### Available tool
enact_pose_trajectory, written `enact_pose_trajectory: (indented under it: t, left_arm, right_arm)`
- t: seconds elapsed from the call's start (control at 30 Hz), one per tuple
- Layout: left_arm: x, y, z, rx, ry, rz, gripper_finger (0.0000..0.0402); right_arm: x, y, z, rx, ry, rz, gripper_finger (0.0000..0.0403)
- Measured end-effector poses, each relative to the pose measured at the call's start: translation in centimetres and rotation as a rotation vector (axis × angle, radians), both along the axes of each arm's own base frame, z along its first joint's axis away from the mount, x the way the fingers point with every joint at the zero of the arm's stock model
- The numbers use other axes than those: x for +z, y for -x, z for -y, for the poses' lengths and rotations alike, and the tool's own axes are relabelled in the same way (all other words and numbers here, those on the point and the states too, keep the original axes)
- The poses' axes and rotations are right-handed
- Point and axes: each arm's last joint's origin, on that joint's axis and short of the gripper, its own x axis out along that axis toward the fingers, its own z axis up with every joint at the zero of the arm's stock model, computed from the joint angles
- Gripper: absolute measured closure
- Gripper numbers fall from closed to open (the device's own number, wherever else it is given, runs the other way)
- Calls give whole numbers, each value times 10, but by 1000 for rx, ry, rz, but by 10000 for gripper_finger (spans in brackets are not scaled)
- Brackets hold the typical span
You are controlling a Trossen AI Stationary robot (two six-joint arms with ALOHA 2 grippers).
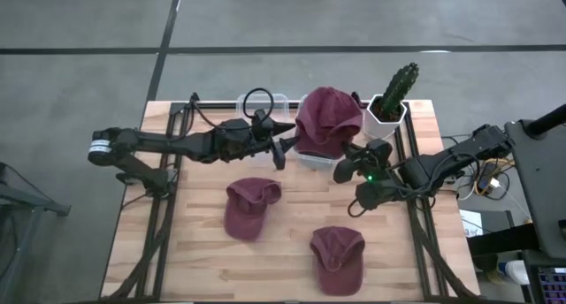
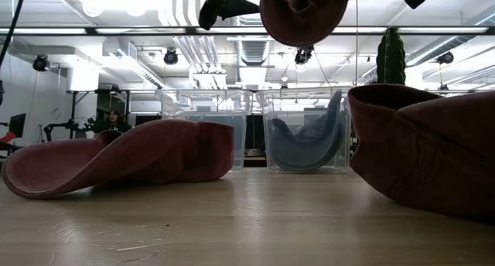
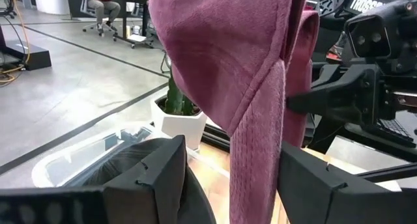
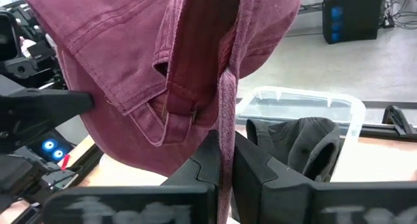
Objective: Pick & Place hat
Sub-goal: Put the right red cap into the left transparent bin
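A: Maroon cloth is seen nearest: one cap (image 1: 337, 257) is laid at the desk's (image 1: 195, 269) front edge, and a second cap (image 1: 248, 207) is laid just behind it, to the left, both well apart from the arms.

B: And the hat of the task?

A: The held hat (image 1: 327, 121), maroon as well, is lifted clear of the desk above the clear bins at the back. It is hung over the right-hand bin (image 2: 303, 139), in which a dark cap (image 4: 306, 142) is already lodged (the left-hand bin (image 2: 203, 119) cannot be judged).

B: By which claw is it held?

A: By the right claw (image 4: 225, 160), whose fingers are pressed together on the hat's edge. The left claw (image 3: 228, 172) is spread wide, with the hat's brim hung between its fingers; no grip is seen there.

B: What is found farthest back?

A: A cactus (image 1: 397, 88) in a white pot (image 1: 386, 120) is set at the rear right corner, just beside the hat.
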Motion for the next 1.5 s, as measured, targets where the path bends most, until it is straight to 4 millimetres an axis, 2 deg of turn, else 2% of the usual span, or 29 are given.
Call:
enact_pose_trajectory:
  t: [0.47, 0.73, 0.8, 0.9, 1.07, 1.1, 1.3, 1.5]
  left_arm:
    - [1, 0, -3, 10, 8, 7, 191]
    - [-8, -9, -4, 5, 82, 8, 195]
    - [-8, -10, -4, 5, 87, 9, 207]
    - [-6, -10, -4, 5, 90, 12, 248]
    - [-6, -10, -4, 4, 93, -4, 373]
    - [-7, -10, -4, 4, 95, -8, 386]
    - [-8, -9, -7, 16, 132, -17, 397]
    - [-7, -4, -14, 78, 139, -32, 399]
  right_arm:
    - [2, -3, -2, 31, -11, -5, 386]
    - [2, -17, -7, 70, 20, -15, 386]
    - [-1, -20, -8, 71, 21, -25, 386]
    - [-5, -23, -9, 80, 8, -34, 386]
    - [-6, -25, -10, 81, 8, -39, 385]
    - [-6, -25, -10, 82, 8, -39, 385]
    - [-6, -25, -10, 100, 15, -63, 378]
    - [-4, -22, -10, 155, 4, -105, 336]
